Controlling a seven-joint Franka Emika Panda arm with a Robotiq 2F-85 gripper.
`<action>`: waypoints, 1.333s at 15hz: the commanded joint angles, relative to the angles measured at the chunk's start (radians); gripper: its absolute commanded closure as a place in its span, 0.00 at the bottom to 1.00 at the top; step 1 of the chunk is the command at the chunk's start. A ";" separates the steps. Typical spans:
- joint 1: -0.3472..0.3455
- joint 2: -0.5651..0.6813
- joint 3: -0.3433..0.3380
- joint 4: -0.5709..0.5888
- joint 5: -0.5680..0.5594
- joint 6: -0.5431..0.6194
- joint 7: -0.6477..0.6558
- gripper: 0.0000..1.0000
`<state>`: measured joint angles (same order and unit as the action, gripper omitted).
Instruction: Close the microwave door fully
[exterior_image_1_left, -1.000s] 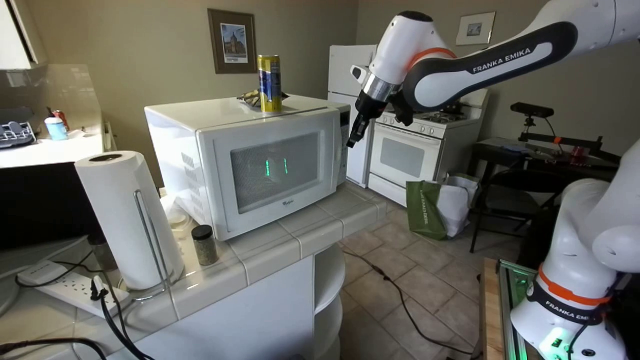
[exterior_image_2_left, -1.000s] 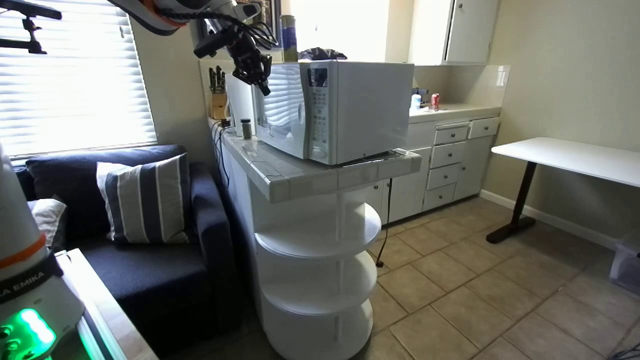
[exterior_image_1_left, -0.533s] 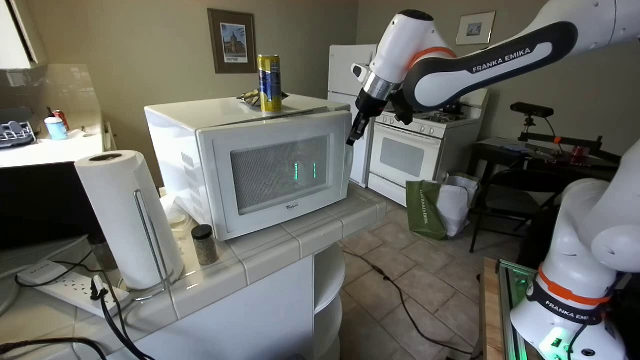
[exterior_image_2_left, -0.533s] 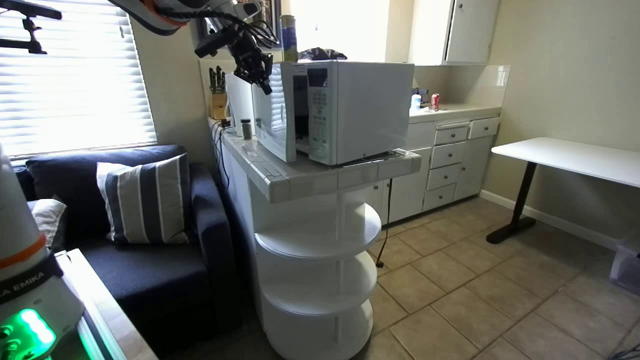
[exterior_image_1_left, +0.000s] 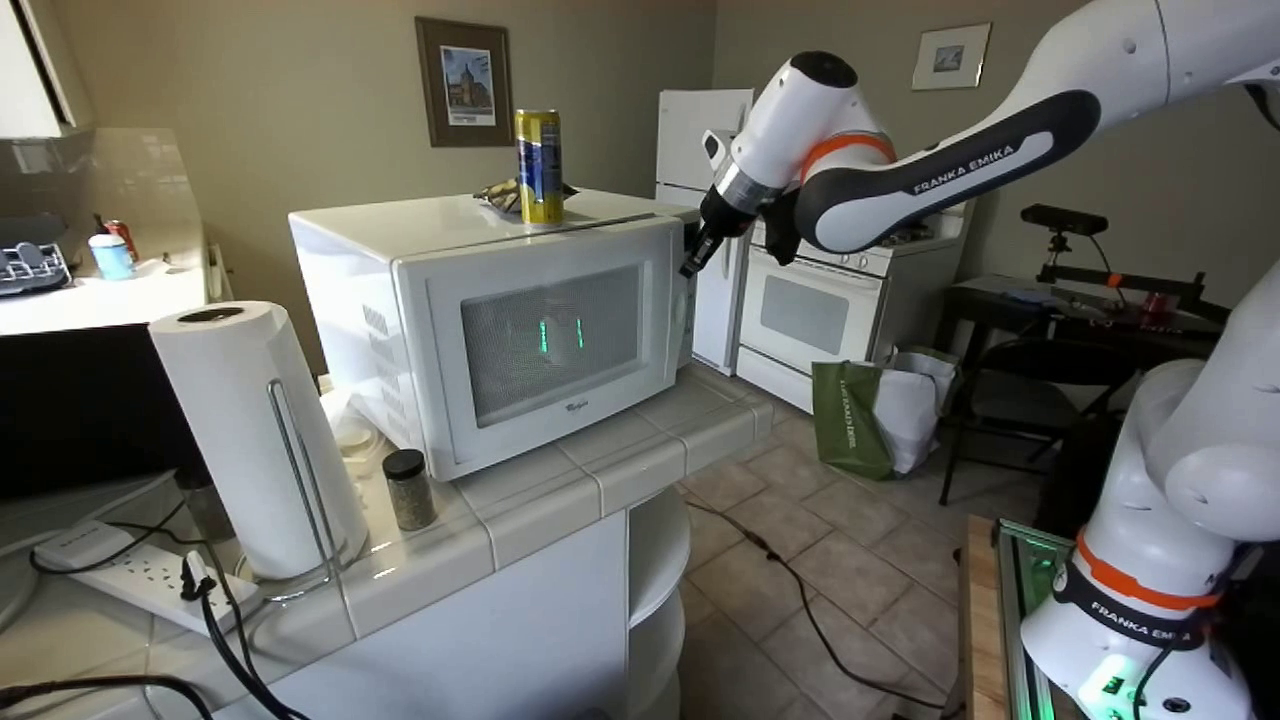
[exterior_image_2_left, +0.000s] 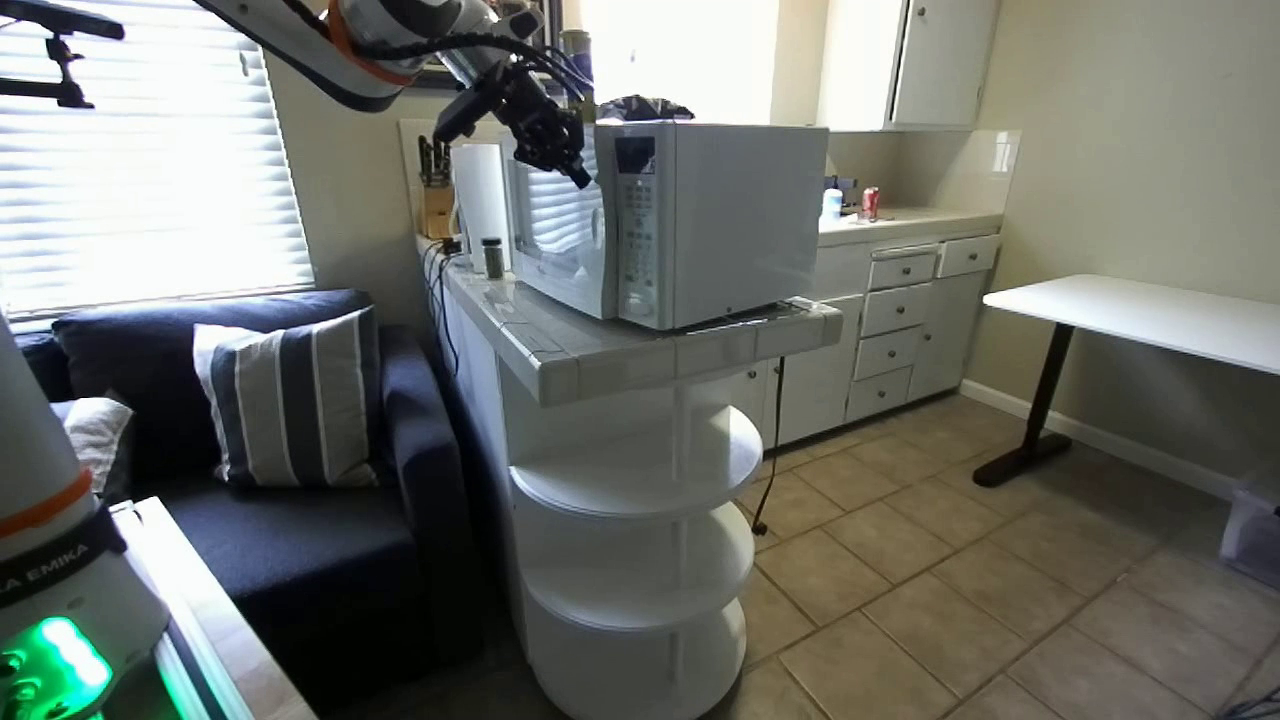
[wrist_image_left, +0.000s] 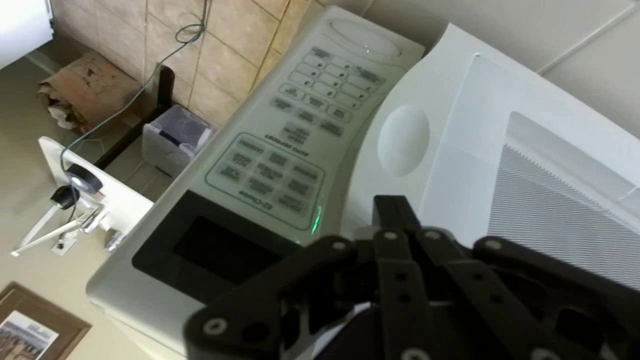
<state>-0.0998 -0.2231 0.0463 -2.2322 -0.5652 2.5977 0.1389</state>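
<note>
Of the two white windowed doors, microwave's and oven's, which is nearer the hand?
The microwave door: the hand is right at its edge beside the keypad. The oven door sits lower and farther back, across the tiled floor.

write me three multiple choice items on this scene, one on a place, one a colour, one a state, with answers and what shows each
1. Where is the tall yellow-and-blue can relative to the boxy white microwave?
A) inside it
B) below it
C) on top of it

2. What colour is the lid of the small clear cylindrical jar?
A) black
B) red
C) white

3. How does the wide white rectangular microwave door stand?
A) wide open
B) shut or nearly so
C) removed

1 C: an exterior view shows the can standing upright on the microwave.
2 A: the lid looks plainly black in an exterior view.
3 B: in the wrist view its edge lies beside the pale control panel, no inside showing.
</note>
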 joint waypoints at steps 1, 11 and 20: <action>-0.052 0.073 0.018 0.023 -0.146 0.112 0.172 1.00; -0.009 0.105 0.005 0.014 -0.083 0.086 0.258 1.00; 0.066 -0.053 -0.049 0.102 0.412 -0.461 -0.129 0.67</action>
<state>-0.0414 -0.2177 0.0295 -2.1701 -0.2274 2.2742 0.0912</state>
